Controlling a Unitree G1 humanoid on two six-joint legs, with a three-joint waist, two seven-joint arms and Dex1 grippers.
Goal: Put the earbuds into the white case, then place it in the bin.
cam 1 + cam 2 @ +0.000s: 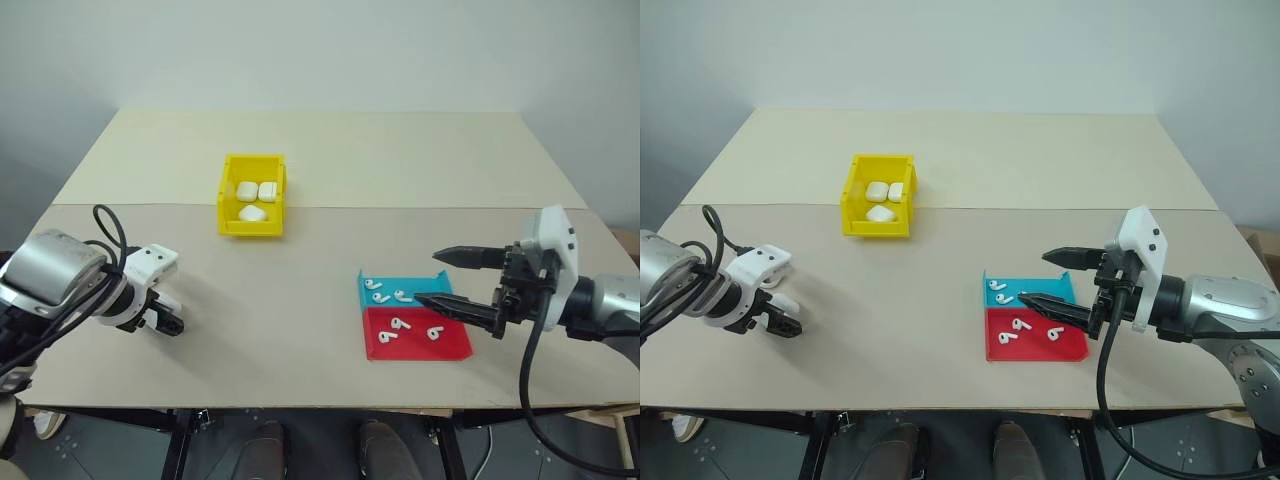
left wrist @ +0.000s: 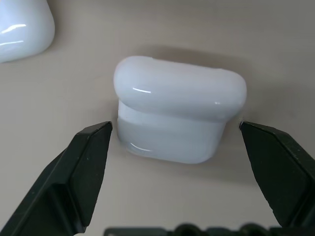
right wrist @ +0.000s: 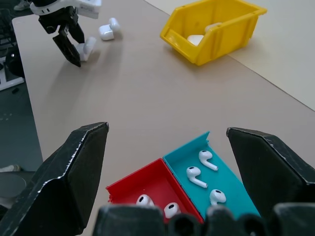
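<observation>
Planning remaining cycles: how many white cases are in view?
5. Three cases in the bin; two on the table: one between the open left gripper fingers, another beside it. Bin may hide more.

White case [image 2: 178, 115] on tabletop [image 2: 74, 88] between wide-apart jaws
</observation>
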